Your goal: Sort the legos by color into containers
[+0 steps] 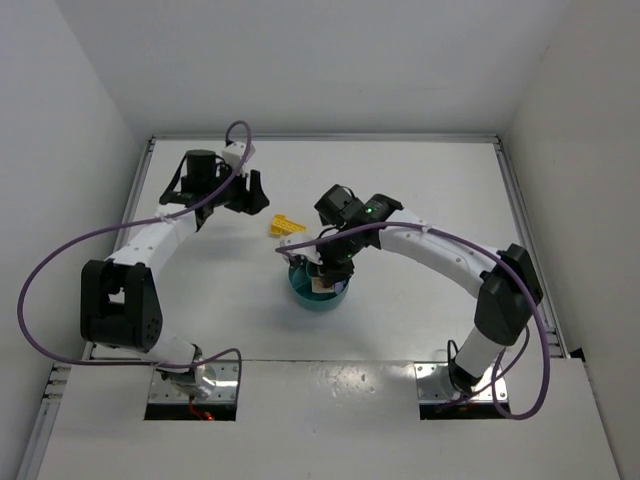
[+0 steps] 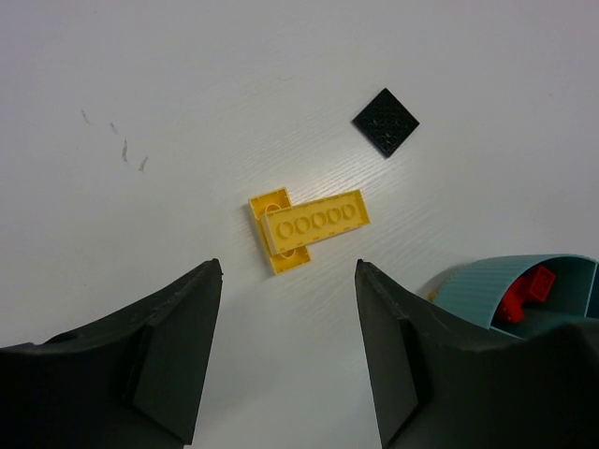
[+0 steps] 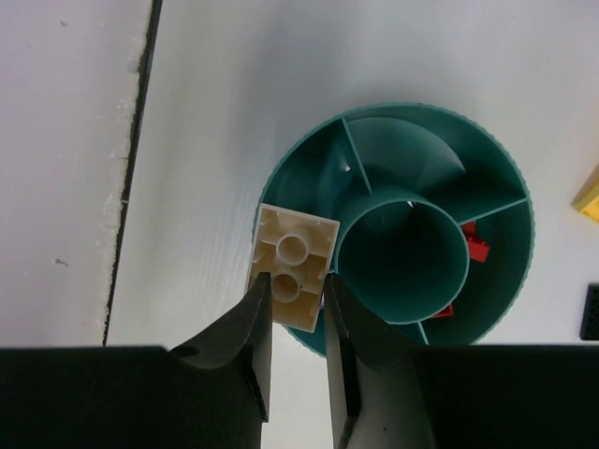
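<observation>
Over teal dish [image 3: 309, 154], right end effector [image 3: 298, 323] pinches beige lego [image 3: 294, 266].

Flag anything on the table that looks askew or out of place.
The yellow legos lie piled on the table: a long brick rests crosswise on another, tilted. A black lego sits loose nearby. Neither is in the teal dish yet.
</observation>
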Tool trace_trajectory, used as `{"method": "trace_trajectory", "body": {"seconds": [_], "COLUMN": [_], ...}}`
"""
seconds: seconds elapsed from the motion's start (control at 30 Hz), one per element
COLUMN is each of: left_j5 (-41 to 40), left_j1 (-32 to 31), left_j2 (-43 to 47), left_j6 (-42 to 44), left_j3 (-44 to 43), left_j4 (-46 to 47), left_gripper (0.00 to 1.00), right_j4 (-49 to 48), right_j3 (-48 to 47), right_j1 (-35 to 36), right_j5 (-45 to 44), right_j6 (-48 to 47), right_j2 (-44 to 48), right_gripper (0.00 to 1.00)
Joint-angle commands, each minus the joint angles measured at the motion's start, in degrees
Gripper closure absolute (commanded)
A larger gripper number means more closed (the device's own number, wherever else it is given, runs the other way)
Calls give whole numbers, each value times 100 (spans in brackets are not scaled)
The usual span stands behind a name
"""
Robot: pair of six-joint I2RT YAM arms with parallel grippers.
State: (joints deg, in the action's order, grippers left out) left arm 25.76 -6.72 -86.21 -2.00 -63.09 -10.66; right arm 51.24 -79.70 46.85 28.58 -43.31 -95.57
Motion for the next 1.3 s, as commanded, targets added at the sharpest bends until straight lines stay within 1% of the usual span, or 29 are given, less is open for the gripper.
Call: {"method": "trace_trajectory", "body": {"seconds": [0.0,0.3,0.37,0.53,0.87,0.97,1.0,1.03,1.13,1.27], "left_j5": [122,70,70,70,70,70,70,70,70,70], "left_j1": [66,66,66,66,66,66,66,66,66,66], "left_j2": [237,342,342,342,342,342,342,342,342,342], "left_j6": [-20,-20,-20,-72,-72,-72,-72,-72,-20,-20], "left_j3": [86,262,262,262,315,315,315,315,315,315], "left_j4": [195,301,301,354,354,354,354,354,354,354], "left_gripper": [35,35,35,35,35,35,35,35,35,35], "right_j4": [26,-35,-35,-88,-492,-493,-440,-440,-492,-554], "right_j3": [-177,-230,-230,-178,7,7,-54,-54,-107,-54], "right_j1": [96,149,149,201,202,254,254,254,307,307], "right_j5": [-141,-274,-327,-379,-327,-327,-327,-327,-327,-327], "right_j6": [33,244,244,244,297,297,297,297,297,297], "right_j2": [-23,-129,-129,-129,38,38,-14,-14,-14,47], "right_gripper": [100,100,92,85,84,81,79,75,69,64]}}
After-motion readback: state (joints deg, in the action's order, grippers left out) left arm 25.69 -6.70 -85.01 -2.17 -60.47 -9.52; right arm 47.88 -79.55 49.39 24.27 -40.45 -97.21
